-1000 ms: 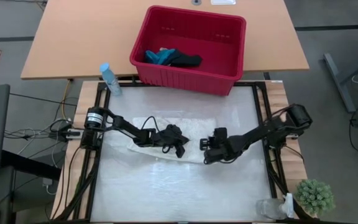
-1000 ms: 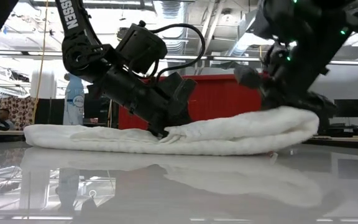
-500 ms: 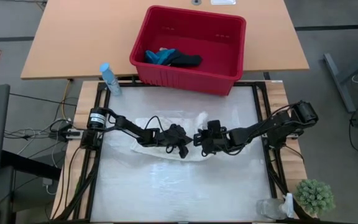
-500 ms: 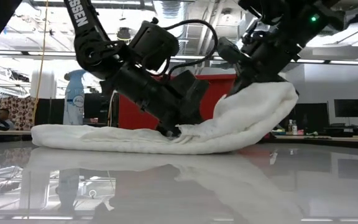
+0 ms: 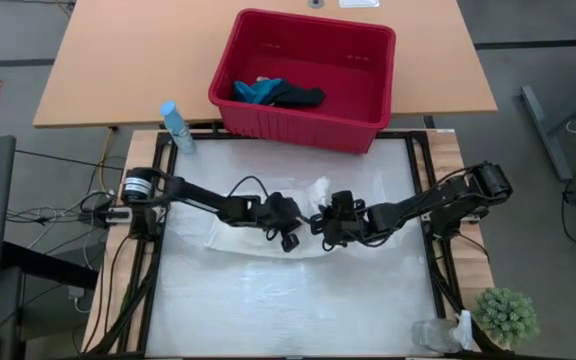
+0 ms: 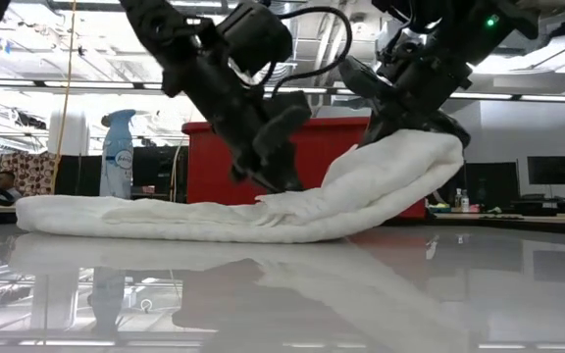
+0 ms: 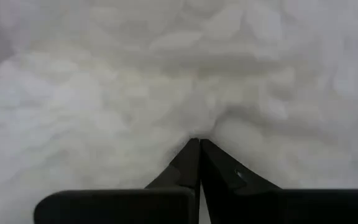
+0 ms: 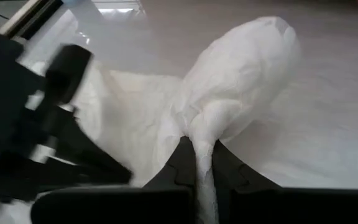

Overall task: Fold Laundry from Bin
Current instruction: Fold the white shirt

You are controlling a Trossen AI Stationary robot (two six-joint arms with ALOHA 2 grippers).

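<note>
Lay lengthwise across the counter, left to right: white cloth, near the bin. Pinched and lifted its right end, folded back leftward: right end effector, shut on the cloth. Raised closed above the cloth's middle, just beside: left end effector, nearer the flat half. Remained in the bin: teal and dark cloths.

Spray bottle, blue-capped, standing at the worktop edge, well apart from the left claw; small green potted plant and clear crumpled plastic at the near corner, well apart from the right claw
</note>
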